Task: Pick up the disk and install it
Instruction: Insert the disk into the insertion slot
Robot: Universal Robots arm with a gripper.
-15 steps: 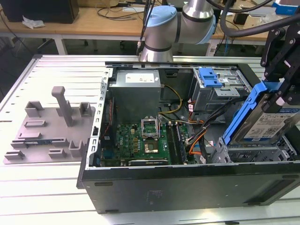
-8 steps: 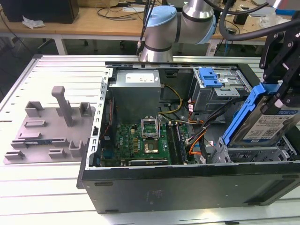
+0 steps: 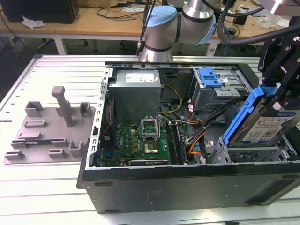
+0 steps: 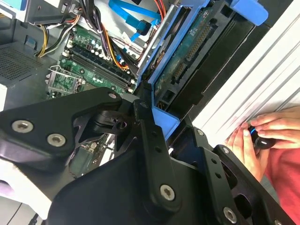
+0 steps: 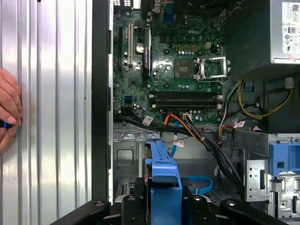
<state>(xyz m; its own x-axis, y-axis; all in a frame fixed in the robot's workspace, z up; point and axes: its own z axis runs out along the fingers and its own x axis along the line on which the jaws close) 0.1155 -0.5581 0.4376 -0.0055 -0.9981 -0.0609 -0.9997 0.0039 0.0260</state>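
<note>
- The claw point(image 3: 280, 97) is clenched on the disk point(image 3: 267, 127), gripping its raised end
- The disk hangs steeply tilted at the exterior view's right, label facing sideways, with its low end down at the cage point(image 3: 248, 152) in the corner of the case point(image 3: 187, 187); I can't tell whether it touches the cage yet
- In the first wrist view the blue rail point(image 5: 164, 180) sits squarely between the claw's black links, so the hold looks centred
- I'd say the step in hand is feeding the disk into the cage, and it isn't seated
- To do it well, the rails on both sides should meet the cage walls evenly; from here the tilt looks in line with the cage, so it wants pushing straight in rather than levelling
- The cables point(image 3: 197, 136) run just beside the cage mouth and could snag under the low end
- Further out sit the board point(image 3: 140, 140), the power box point(image 3: 136, 91) and a blue latch point(image 3: 208, 77), well apart from the disk
- The grey tray point(image 3: 51, 126) lies on the table point(image 3: 56, 197) outside the case
- A person's hand point(image 4: 262, 136) rests on the table near the case wall, close enough that I'd want it kept back
</note>
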